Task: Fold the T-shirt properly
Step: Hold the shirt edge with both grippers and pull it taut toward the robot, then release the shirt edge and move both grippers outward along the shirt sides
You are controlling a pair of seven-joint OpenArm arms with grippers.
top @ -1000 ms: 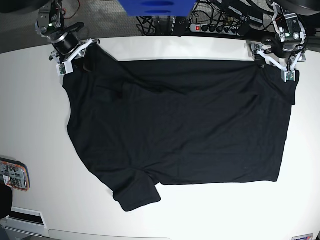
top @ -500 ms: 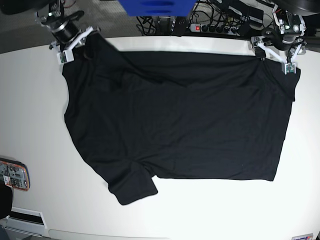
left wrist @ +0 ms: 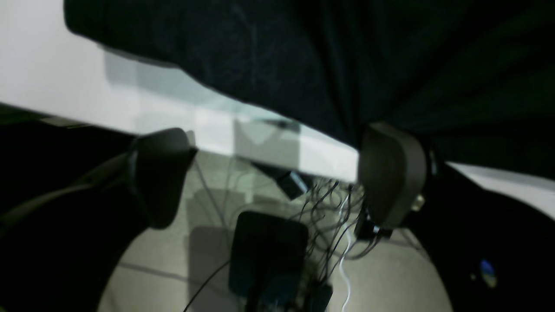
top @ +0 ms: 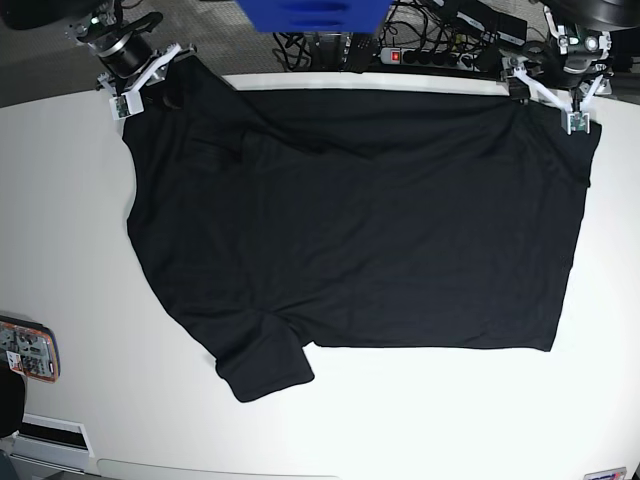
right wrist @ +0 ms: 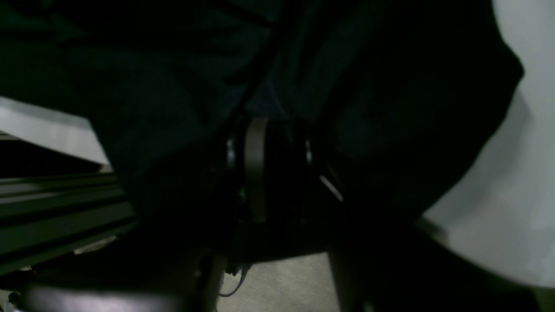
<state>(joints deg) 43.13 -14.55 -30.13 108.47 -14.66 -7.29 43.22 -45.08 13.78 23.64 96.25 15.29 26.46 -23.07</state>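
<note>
A: T-shirt (top: 360,220) lies spread on the white table (top: 60,230), top edge right at the far table edge. Right gripper (top: 140,78) is clamped on the shoulder corner, cloth bunched around its fingers in the right wrist view.

B: And the left gripper (left wrist: 277,173)?

A: Jaws wide apart, nothing between them. The hem corner only brushes one finger (left wrist: 390,173).

B: Risk?

A: If the right arm pulls alone, the shirt likely skews and drags off the far edge toward the cables (left wrist: 334,203). The lower sleeve (top: 265,365) is already creased under, so the fold could go crooked.
</note>
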